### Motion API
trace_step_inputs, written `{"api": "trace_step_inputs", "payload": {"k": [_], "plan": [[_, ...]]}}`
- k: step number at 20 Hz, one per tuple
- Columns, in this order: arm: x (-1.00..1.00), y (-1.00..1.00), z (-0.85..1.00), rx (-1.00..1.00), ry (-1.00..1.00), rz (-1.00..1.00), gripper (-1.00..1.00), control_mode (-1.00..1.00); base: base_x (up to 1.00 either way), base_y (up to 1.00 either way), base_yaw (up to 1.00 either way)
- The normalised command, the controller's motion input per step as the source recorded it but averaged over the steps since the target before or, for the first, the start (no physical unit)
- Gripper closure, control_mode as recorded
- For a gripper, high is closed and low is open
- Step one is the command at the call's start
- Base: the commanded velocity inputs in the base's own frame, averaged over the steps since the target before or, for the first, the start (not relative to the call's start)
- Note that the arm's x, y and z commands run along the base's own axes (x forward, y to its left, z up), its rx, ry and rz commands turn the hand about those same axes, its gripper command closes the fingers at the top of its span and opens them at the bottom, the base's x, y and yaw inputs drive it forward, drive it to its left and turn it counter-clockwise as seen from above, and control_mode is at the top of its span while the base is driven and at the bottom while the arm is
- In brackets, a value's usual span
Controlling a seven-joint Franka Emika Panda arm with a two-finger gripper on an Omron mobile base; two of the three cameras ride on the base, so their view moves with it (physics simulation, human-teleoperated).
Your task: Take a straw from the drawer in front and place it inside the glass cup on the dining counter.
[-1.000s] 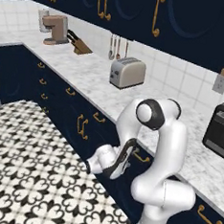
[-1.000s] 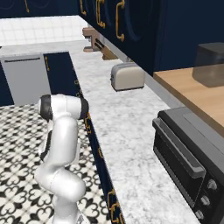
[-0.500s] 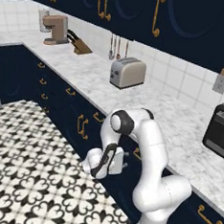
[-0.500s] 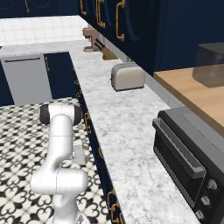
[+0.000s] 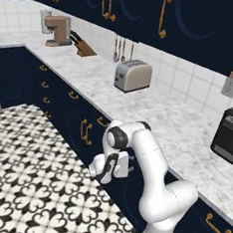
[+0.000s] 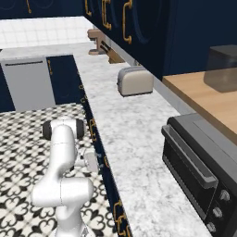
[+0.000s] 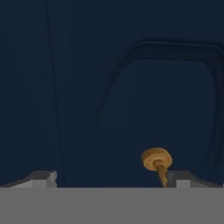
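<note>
Facing the end effector (image 7: 109,179) at the centre of the hand view, the drawer (image 7: 131,96) is sitting closed, its brass handle (image 7: 156,161) beside the right fingertip (image 7: 186,178). Running diagonally across the left base view, the marble tabletop (image 5: 154,112) is carrying a toaster (image 5: 132,75). The arm (image 5: 145,156) is bending low at lower centre, end effector spread wide, grasping nothing.

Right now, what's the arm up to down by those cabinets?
The arm has its tool lowered below the marble worktop, facing a navy drawer front. In the hand view the jaws stand wide open and empty, with a brass handle just ahead, near one fingertip. The drawer looks closed, so no straw is out. A toaster sits on the worktop above.
</note>
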Motion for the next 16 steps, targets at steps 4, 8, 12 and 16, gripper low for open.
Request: {"api": "trace_step_inputs", "payload": {"k": [4,8,12,16], "plan": [[0.04,-0.45,-0.13,0.0,0.0,0.0,-1.0,-1.0,0.0,0.0,0.0],[-0.04,-0.46,0.0,0.0,-0.06,0.0,-1.0,-1.0,0.0,0.0,0.0],[-0.2,-0.19,0.01,0.0,-0.11,0.01,-1.0,-1.0,0.0,0.0,0.0],[-0.25,0.0,0.01,0.0,-0.14,0.06,-1.0,-1.0,0.0,0.0,0.0]]}}
